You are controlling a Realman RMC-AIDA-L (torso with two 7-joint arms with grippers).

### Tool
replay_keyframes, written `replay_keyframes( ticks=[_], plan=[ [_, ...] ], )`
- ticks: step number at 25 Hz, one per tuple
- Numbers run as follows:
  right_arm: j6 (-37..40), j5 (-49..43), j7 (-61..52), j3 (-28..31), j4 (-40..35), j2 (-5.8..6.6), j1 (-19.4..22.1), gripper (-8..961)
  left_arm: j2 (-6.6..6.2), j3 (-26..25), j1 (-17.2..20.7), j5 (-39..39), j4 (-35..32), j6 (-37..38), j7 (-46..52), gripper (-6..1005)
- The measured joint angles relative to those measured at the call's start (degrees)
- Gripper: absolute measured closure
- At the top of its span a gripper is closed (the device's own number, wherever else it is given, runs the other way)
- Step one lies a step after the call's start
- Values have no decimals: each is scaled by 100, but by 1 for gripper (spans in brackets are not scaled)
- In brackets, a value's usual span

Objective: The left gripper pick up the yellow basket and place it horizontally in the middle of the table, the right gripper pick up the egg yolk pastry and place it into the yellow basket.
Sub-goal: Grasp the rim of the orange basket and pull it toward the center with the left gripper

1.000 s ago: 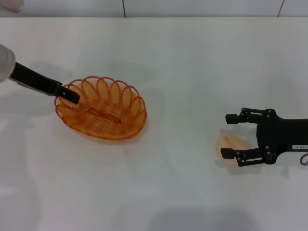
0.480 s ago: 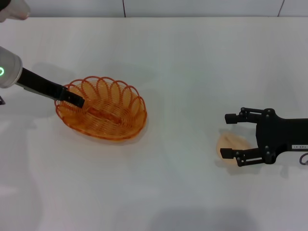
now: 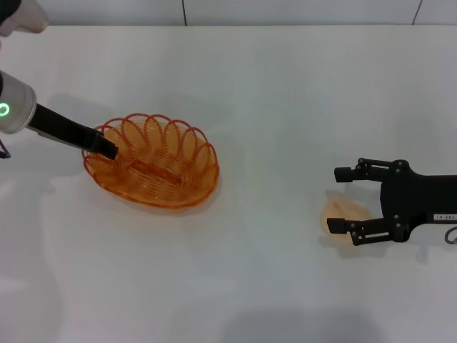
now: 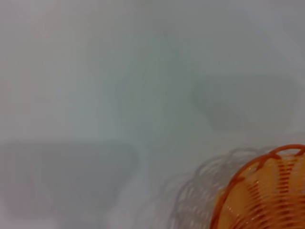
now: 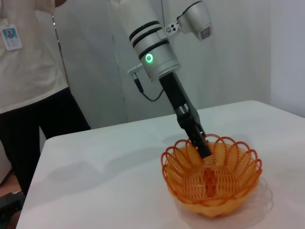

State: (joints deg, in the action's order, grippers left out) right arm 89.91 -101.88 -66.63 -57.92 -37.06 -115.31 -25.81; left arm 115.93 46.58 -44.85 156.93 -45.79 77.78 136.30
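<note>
Only left gripper engaged | left gripper (image 3: 107, 146) seemingly on yellow basket (image 3: 151, 170) rim | right gripper (image 3: 345, 202) open above egg yolk pastry (image 3: 341, 212)

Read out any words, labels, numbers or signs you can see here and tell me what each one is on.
No text here can be read.
White label on the right end effector: dark marks, too small to read.
Badge on the shirt of the person standing behind the table: print too small to read.
Yellow basket, egg yolk pastry: no markings.
</note>
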Motion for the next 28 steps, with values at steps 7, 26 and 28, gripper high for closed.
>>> replay_keyframes(
  ticks=[7, 26, 28],
  plan=[
    [14, 21, 7, 0, 6, 0, 9, 80, 2, -1, 10, -44, -10, 0, -12, 719],
    [354, 20, 203, 53, -47, 18, 103, 80, 146, -16, 10, -1033, -323, 654, 1598, 909],
    [418, 19, 259, 53, -47, 18, 110, 81, 148, 21, 3, -1014, -310, 649, 1869, 912]
  ],
)
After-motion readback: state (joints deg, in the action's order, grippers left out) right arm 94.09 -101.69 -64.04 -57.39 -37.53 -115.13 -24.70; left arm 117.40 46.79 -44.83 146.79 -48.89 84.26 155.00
